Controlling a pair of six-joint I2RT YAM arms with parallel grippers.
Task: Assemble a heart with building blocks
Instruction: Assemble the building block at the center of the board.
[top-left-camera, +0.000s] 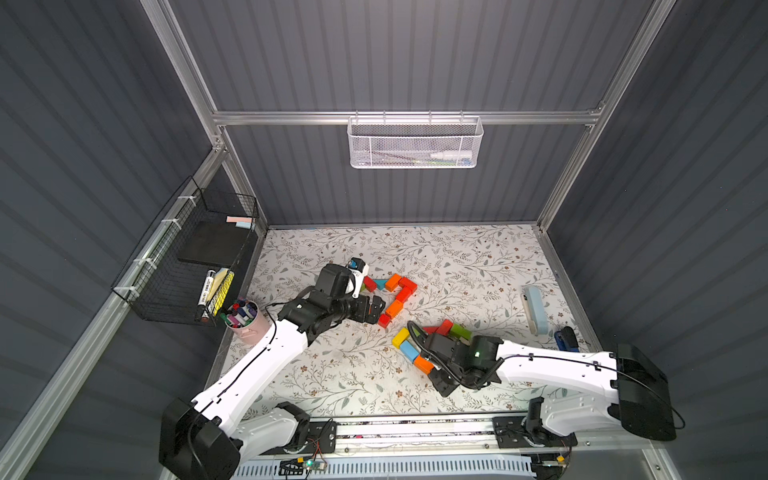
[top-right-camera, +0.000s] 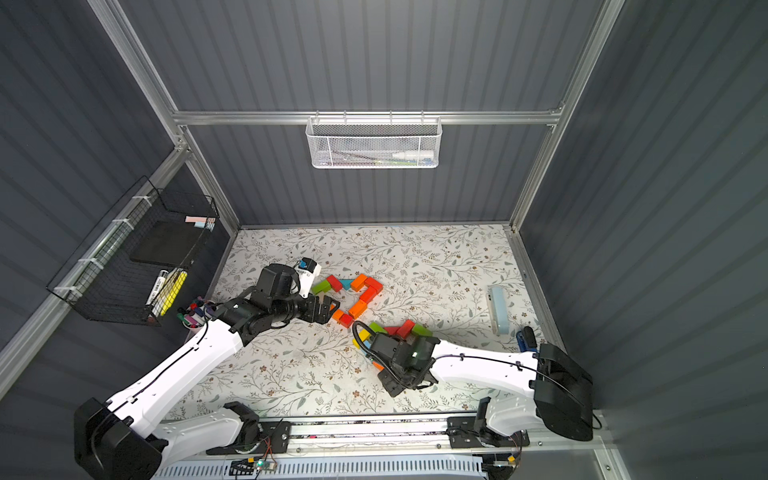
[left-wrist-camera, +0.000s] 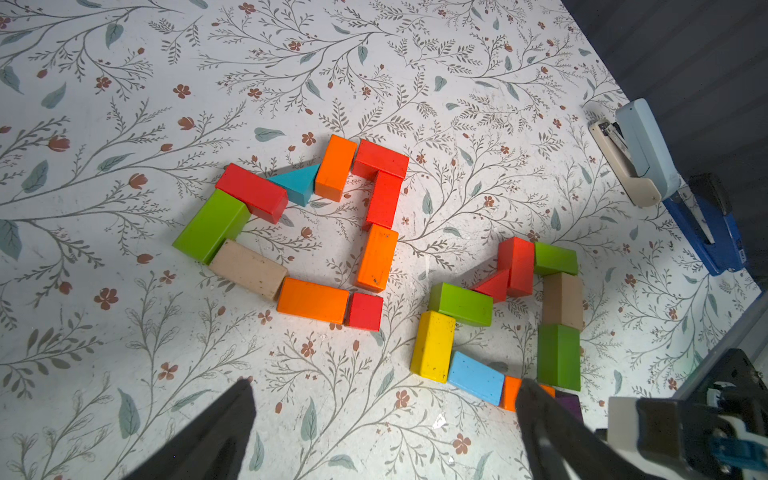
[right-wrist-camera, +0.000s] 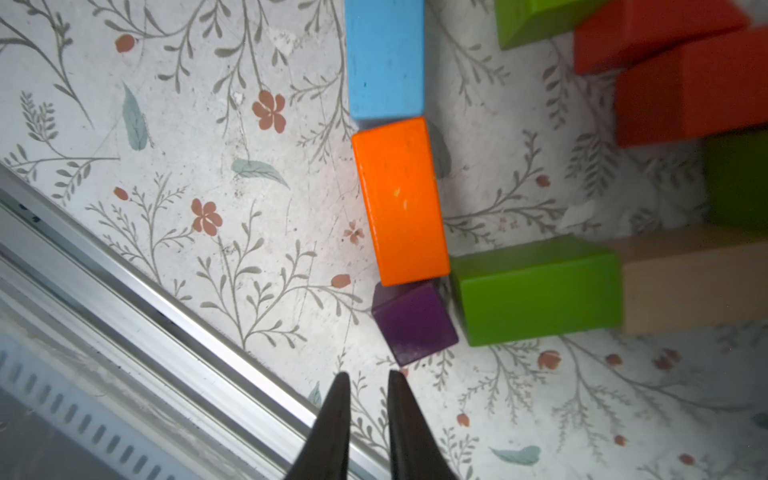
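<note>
Though ringed into two loops on the floral-print mat (left-wrist-camera: 124, 332), no single heart yet from the painted wooden building blocks (left-wrist-camera: 311, 299). Left gripper (left-wrist-camera: 382, 399) spread wide, empty, 8 o'clock of far loop. Right gripper (right-wrist-camera: 370, 386) nearly closed on nothing beside small purple wooden cube (right-wrist-camera: 413, 322), 6 o'clock of near loop.

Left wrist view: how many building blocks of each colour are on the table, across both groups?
Red blocks: 6
Orange blocks: 4
Green blocks: 4
Tan blocks: 2
Yellow block: 1
Blue block: 1
Teal wedge: 1
Purple cube: 1
Total: 20
</note>
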